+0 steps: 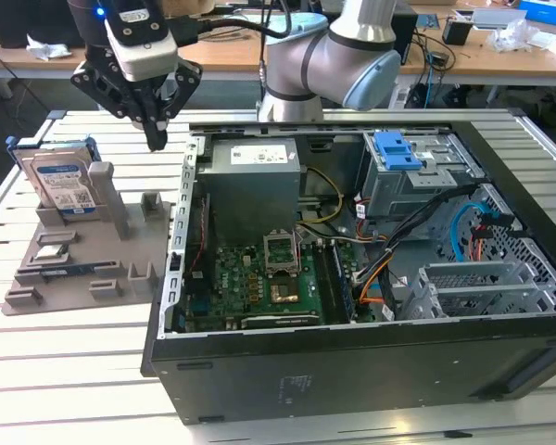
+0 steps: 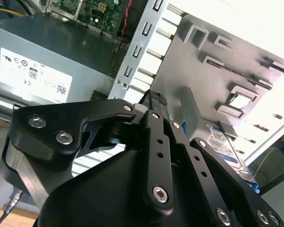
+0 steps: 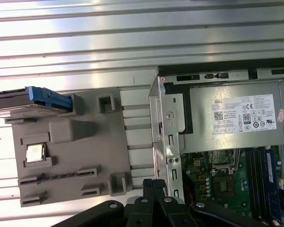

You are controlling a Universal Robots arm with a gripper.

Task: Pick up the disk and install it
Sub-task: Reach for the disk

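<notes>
Silver disk [image 1: 60,185] is held upright in a grey holder [image 1: 120,248]; the closed, empty claw [image 1: 156,139] is best opened and centred above it.

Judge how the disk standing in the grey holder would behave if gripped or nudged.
Probably stiff: the disk looks like a metal slab in a blue frame. Standing on edge in the holder, it may tip if nudged.
</notes>
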